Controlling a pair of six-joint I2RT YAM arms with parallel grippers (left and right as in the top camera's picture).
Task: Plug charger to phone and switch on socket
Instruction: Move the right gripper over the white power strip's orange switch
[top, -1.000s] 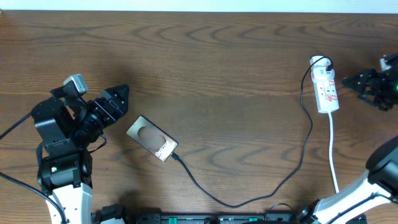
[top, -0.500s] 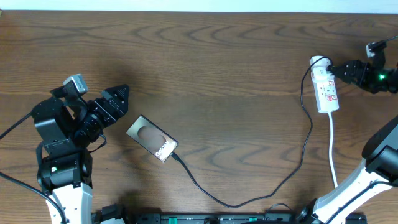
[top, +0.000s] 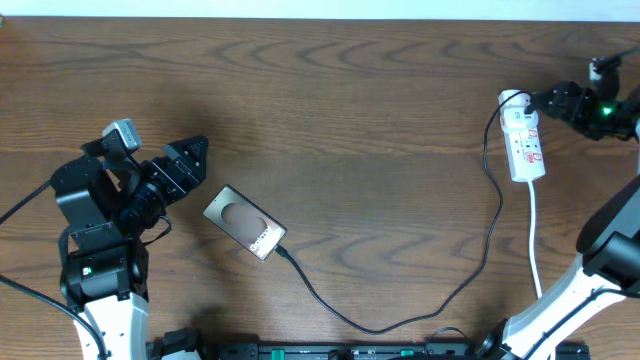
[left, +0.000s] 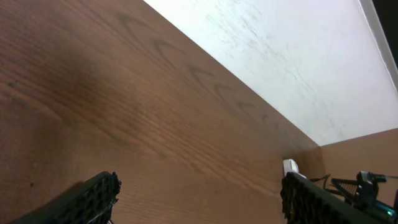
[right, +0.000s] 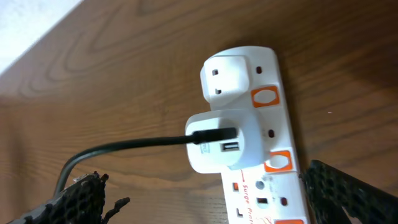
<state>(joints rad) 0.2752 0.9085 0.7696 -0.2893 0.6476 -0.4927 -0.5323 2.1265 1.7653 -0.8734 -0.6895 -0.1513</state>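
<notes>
**Right pincer (top: 548, 100) spread wide by the socket (top: 524, 145)**

Its fingers stand apart just beside the socket's far end, at the right of the desk (top: 350, 120). A white adapter (right: 221, 143) there takes the charger (top: 400, 318), whose cable runs to the phone (top: 245, 223) and meets its near end. The left pincer (top: 197, 165), also apart, sits near the phone.

Phone (top: 245, 223) left-centre on table (top: 350, 120); socket (top: 523, 140) far right; charger (top: 500, 205) runs between them.

Black fingers (left: 93, 196), spread wide, frame wooden table (left: 124, 112) and white wall (left: 280, 56).
</notes>
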